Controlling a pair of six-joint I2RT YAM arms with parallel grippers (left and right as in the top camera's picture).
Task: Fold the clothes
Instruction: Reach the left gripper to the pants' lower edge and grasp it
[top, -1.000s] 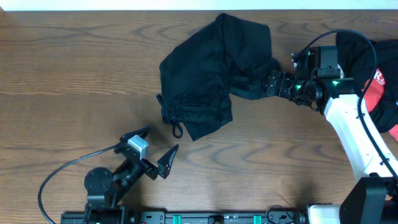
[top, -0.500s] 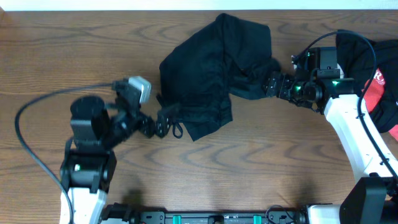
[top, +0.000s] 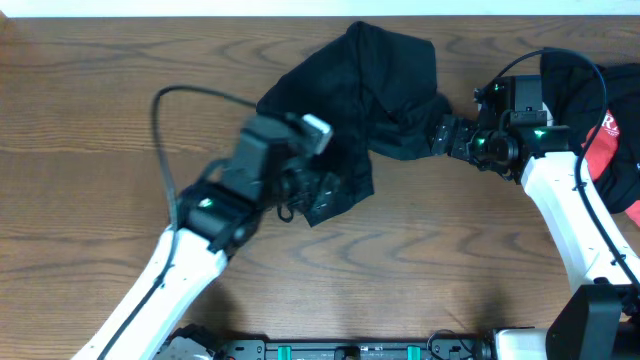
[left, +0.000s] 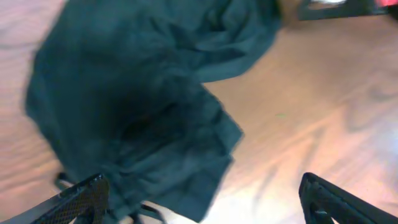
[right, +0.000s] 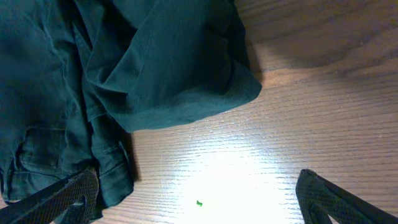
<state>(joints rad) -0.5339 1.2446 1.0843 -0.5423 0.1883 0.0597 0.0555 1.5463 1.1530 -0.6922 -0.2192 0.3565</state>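
A crumpled black pair of shorts (top: 350, 110) lies on the wooden table at the upper middle; it also shows in the left wrist view (left: 137, 99) and the right wrist view (right: 124, 68). My left gripper (top: 318, 190) is open and hovers over the garment's lower edge, by the drawstring (top: 284, 208); nothing is between its fingers (left: 202, 202). My right gripper (top: 440, 135) is open at the garment's right edge, one finger over the cloth and the other over bare wood.
A pile of black and red clothes (top: 605, 90) lies at the right edge of the table behind the right arm. Bare wood table (top: 100, 110) stretches left and in front. A tiny green light reflects off the wood.
My left arm has swung up from the front left of the table and to the right, and now reaches over the garment's lower edge. The right arm has not moved.
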